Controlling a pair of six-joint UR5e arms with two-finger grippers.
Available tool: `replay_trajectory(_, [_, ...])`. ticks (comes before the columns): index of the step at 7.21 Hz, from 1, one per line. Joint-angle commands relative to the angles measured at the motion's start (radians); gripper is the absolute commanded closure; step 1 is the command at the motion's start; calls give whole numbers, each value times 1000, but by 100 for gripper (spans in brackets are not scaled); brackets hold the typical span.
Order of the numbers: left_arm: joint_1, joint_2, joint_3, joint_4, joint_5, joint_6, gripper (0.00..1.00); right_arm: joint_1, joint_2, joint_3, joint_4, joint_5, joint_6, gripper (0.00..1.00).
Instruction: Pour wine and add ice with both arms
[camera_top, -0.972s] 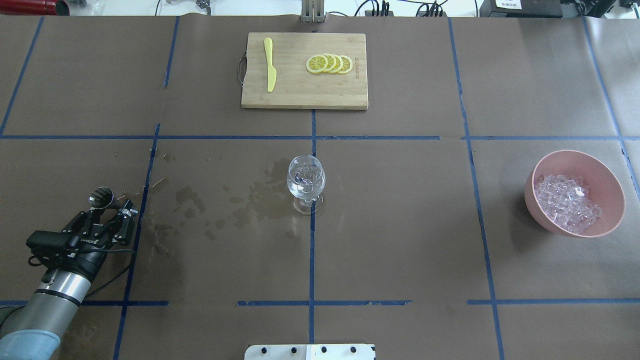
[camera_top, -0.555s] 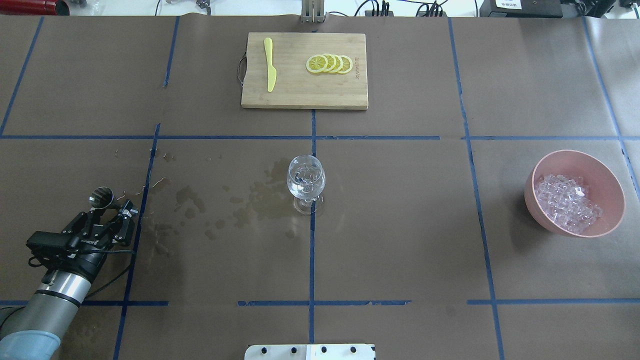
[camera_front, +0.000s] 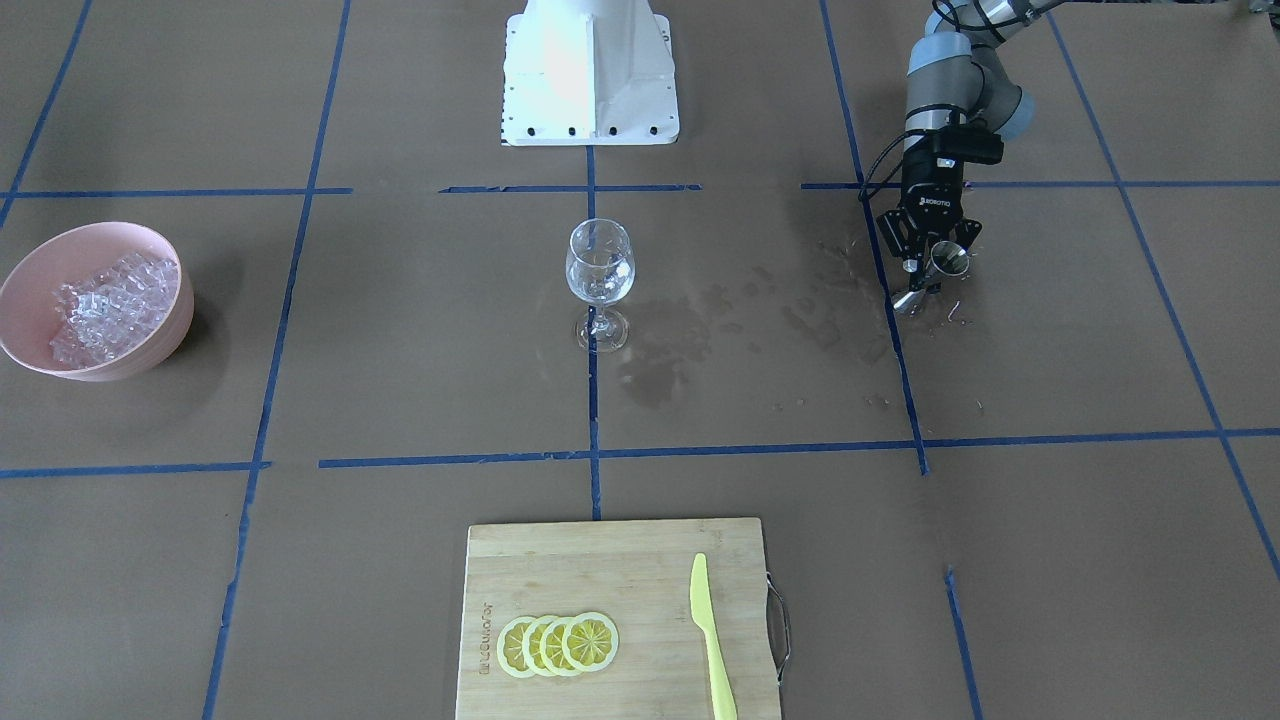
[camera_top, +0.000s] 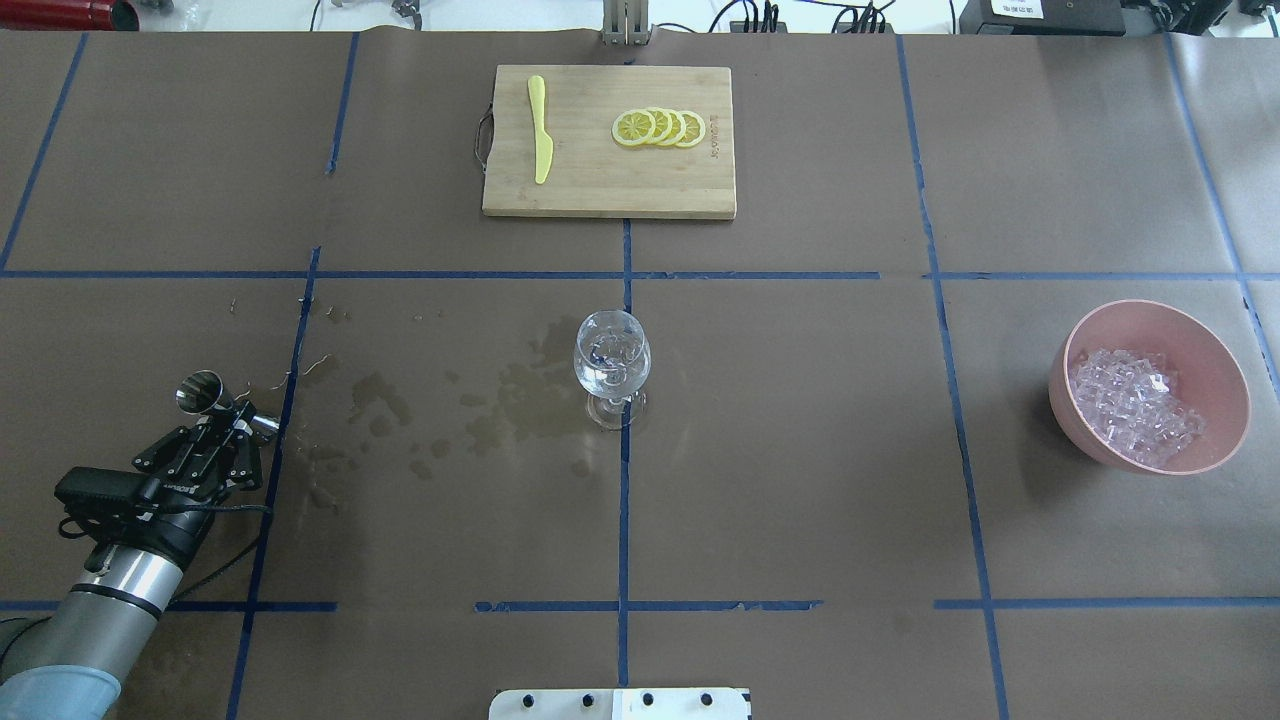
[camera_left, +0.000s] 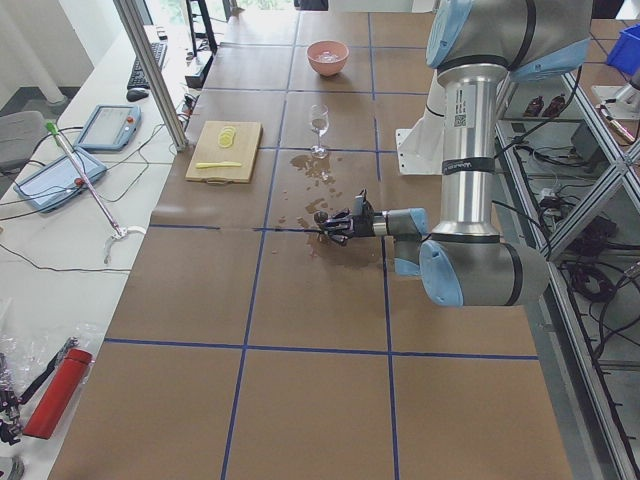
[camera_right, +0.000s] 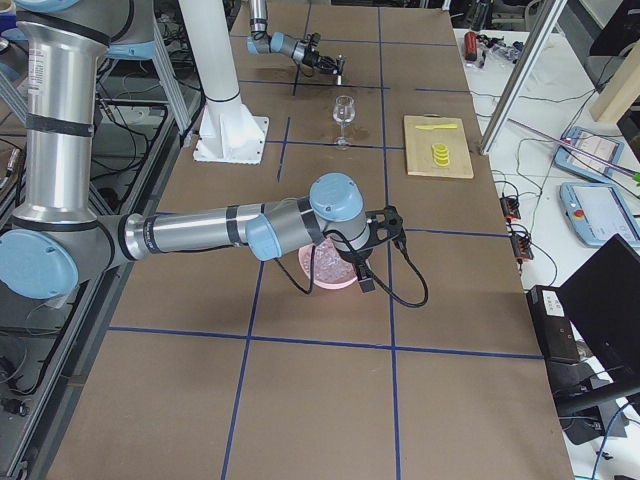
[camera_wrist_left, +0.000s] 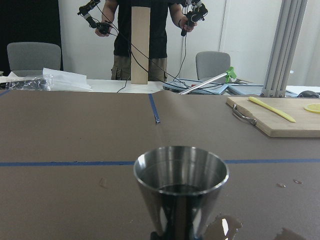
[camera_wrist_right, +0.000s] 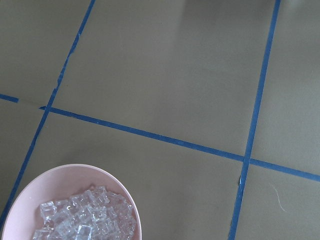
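Ice (camera_top: 1135, 410) fills bowl (camera_top: 1066, 405); left end effector (camera_top: 232, 426) grips jigger (camera_top: 203, 393); right end effector (camera_right: 364, 283): cannot tell.

Bamboo cutting board (camera_top: 600, 190) far centre, lemon slices (camera_top: 660, 128) and yellow knife (camera_top: 540, 130) on it. Wine glass (camera_top: 611, 362) upright mid-table, wet stains (camera_top: 530, 398) just left. Pink bowl (camera_top: 1060, 395) right. Steel jigger (camera_top: 201, 392) near left.

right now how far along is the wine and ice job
Not done yet: the wine glass holds some clear liquid, with wet stains beside it. In hand: the left gripper is at the metal jigger, grip unclear; the right arm reaches over the pink bowl. Left: the ice sits heaped in the bowl; none clearly in the glass.
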Motion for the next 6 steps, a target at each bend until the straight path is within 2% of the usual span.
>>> replay_trajectory(1, [-1,2,-13,-26,18,9,100,0,1,0,0,0,0,0])
replay_trajectory(2, [-1,7,-17,-81,23,30,100,0,1,0,0,0,0,0])
replay_trajectory(3, [-1,14,-16,-122,31,143,100,0,1,0,0,0,0,0])
replay_trajectory(4, [-1,8,-20,-199,31,329,100,0,1,0,0,0,0,0])
replay_trajectory(6, [0,-1,-69,-454,23,725,100,0,1,0,0,0,0,0])
